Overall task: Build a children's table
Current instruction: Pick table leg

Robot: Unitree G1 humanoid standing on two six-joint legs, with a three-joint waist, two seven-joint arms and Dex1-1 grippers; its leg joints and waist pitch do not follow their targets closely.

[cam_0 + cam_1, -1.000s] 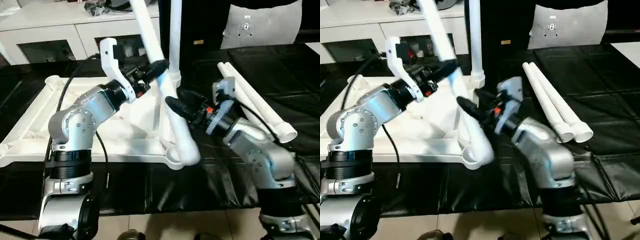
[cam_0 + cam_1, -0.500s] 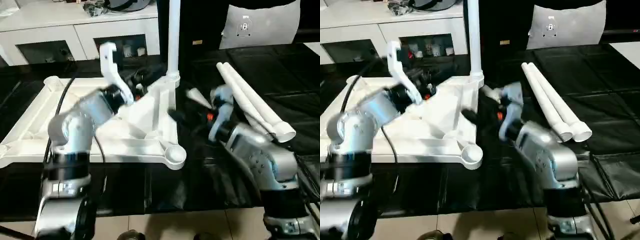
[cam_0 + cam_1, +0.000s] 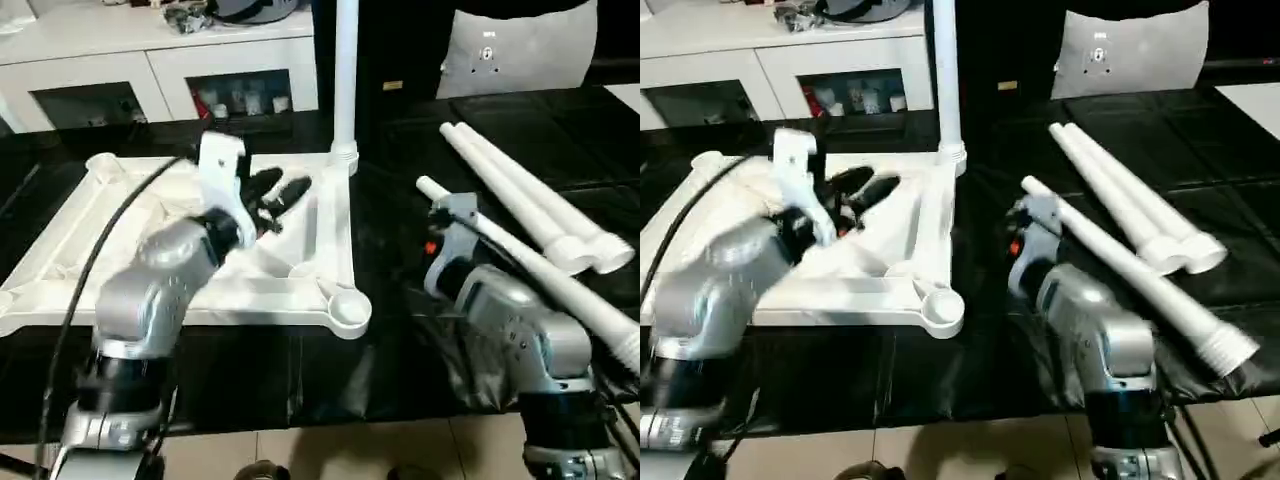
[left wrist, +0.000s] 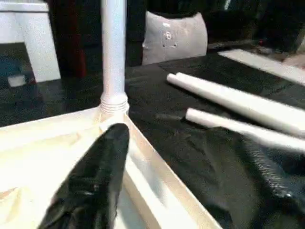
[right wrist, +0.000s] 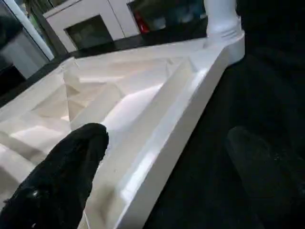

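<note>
The children's table lies upside down on black cloth as a white square top (image 3: 60,250). One white leg (image 3: 346,80) stands upright in its far right corner socket. The near right socket (image 3: 346,308) stands empty. My left gripper (image 3: 278,188) hovers over the top's inside, open with nothing between its fingers (image 4: 102,167). My right gripper (image 5: 167,138) is open beside the top's right rim, holding nothing. A loose leg (image 3: 530,265) lies slanted on the cloth beside and over my right forearm (image 3: 505,320). Two more legs (image 3: 520,195) lie side by side further right.
A white cabinet with glass doors (image 3: 150,75) stands behind the table. A grey-white cushion (image 3: 515,45) sits at the back right. The black cloth (image 3: 400,370) reaches the table's front edge, with tiled floor below.
The tilted leg that both grippers held over the near right socket has been let go and now lies on the cloth at the right. Both grippers have drawn back, and the right one opened wider.
</note>
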